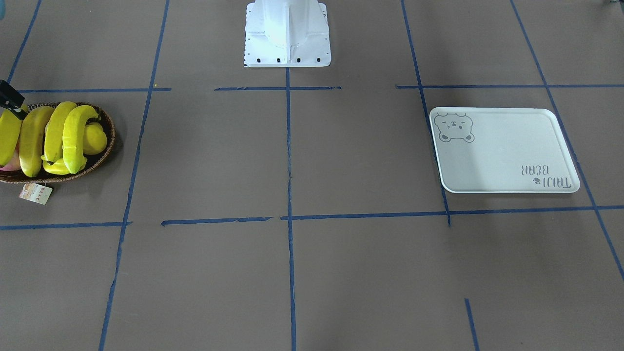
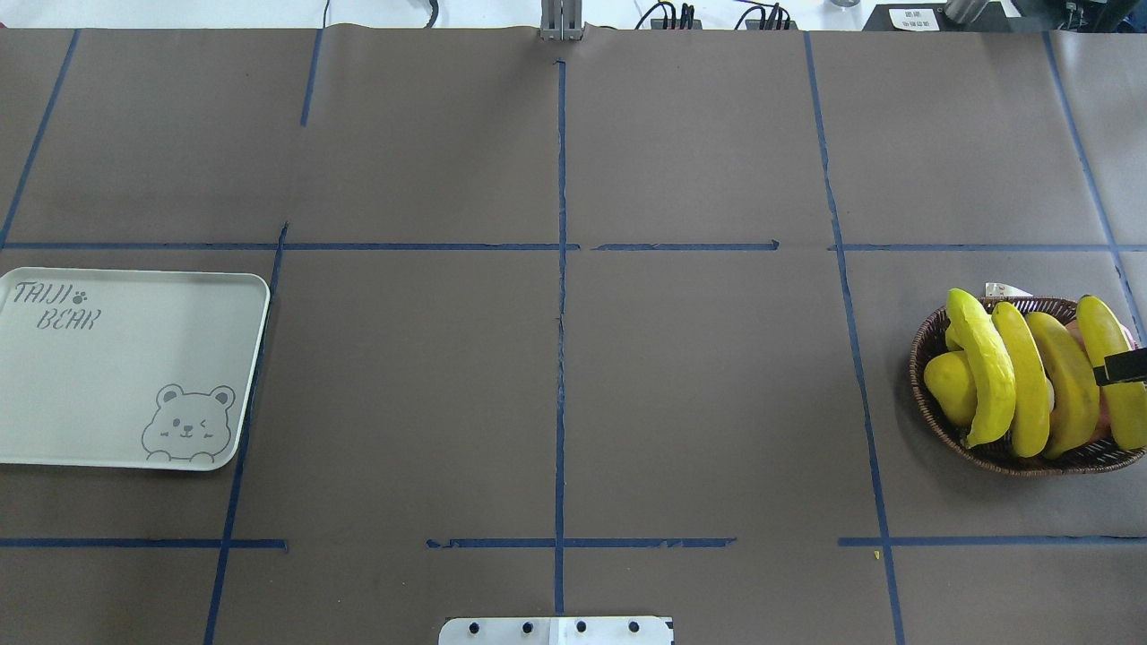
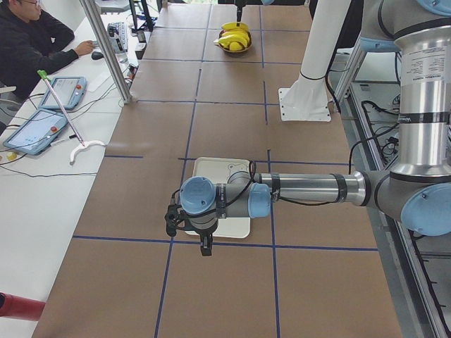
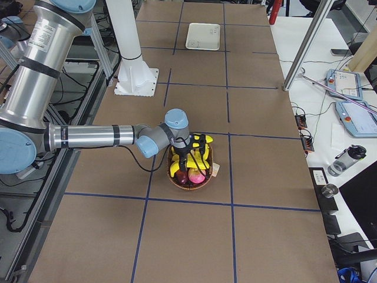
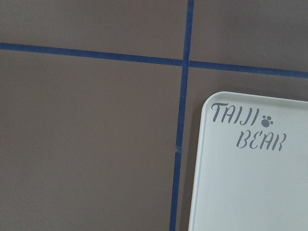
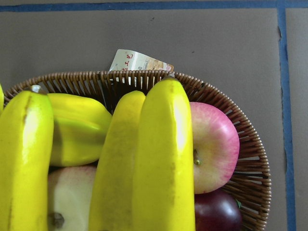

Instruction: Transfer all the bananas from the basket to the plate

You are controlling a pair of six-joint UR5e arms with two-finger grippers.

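1. Open: right gripper [image 4: 189,158], poised over the bananas [image 2: 1030,381].
2. Open too: the left gripper [image 3: 205,245], hanging near the plate's [image 2: 125,358] edge.
3. Lying side by side across the basket [image 2: 918,381], all four, well apart from the plate.

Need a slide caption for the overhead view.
Four bananas in the basket, right; the plate bare, left.
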